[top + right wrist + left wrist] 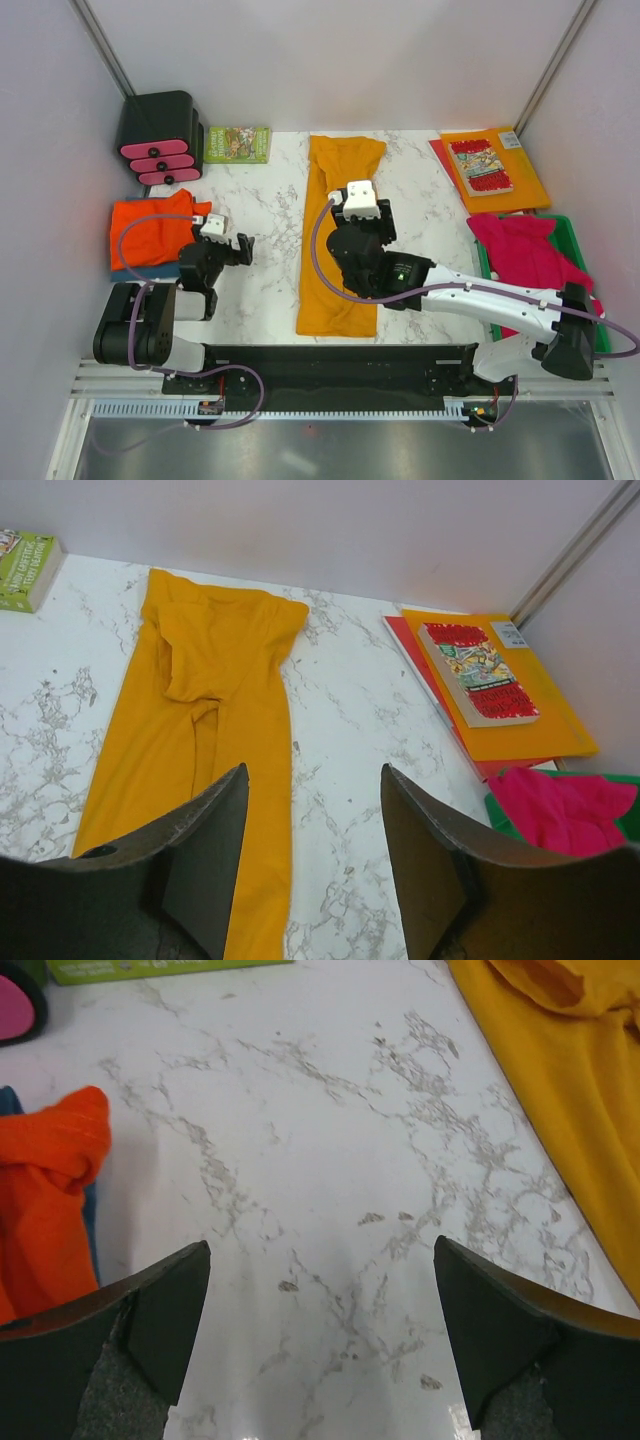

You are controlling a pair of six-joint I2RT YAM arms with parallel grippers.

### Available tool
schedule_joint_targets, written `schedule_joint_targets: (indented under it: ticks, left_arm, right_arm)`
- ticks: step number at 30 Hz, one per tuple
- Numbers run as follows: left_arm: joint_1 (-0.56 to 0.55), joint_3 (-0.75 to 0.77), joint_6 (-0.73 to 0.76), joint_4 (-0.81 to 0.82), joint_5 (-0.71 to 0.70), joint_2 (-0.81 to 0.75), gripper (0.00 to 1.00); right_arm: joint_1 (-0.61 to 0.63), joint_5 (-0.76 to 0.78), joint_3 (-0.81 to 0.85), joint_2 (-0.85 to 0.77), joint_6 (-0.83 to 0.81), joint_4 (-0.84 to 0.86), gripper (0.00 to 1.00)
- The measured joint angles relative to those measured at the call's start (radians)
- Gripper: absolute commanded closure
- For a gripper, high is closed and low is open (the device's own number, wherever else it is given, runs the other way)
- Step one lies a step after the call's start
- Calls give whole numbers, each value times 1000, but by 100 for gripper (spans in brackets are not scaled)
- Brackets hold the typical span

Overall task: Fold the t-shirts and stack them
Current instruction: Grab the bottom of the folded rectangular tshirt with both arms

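Mustard t-shirt (342, 165) is laid out mid-surface (270, 220), folded lengthwise into a long narrow strip running far to near, a bit rumpled at the far end. Red-orange t-shirt (150, 232) is bunched loosely over at the left, stacked on the blue t-shirt (150, 272), which only peeks out underneath. Crimson-pink t-shirts (520, 250) are heaped in the green bin (575, 230) on the right.

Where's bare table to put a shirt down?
Widest: marble between the red-orange shirt and the mustard shirt, in front of the green book. Narrower strip between mustard shirt and orange folder. Crowded: right edge, crimson shirts fill the green bin.
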Motion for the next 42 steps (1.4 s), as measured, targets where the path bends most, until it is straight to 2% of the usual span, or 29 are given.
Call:
schedule_joint_targets:
  ticks: [4,15,24,28,35,37,38,42]
  left_arm:
    - [2,23,-2,11,-63,1,0]
    - [2,23,-3,11,-96,1,0]
    - [2,23,-3,11,-97,1,0]
    - [2,23,-3,11,-97,1,0]
    - [2,25,-8,8,-124,1,0]
    - [0,41,-23,-57,-172,-21,0]
    - [-8,77,-32,-160,-202,-47,0]
    - [-129,436,-55,-633,-385,-68,0]
  right_arm:
    - [-16,-4,-26,-31,23,7,37]
    - [-167,-90,-311,-269,213,-15,37]
    - [-183,-219,-340,-285,413,-177,37]
    - [-183,-256,-370,-311,474,-198,37]
    - [-185,-326,-388,-259,505,-204,36]
    - [-185,-335,-398,-260,505,-206,36]
    - [-187,-340,-401,-260,505,-206,36]
    - [-189,-345,-403,-260,500,-210,36]
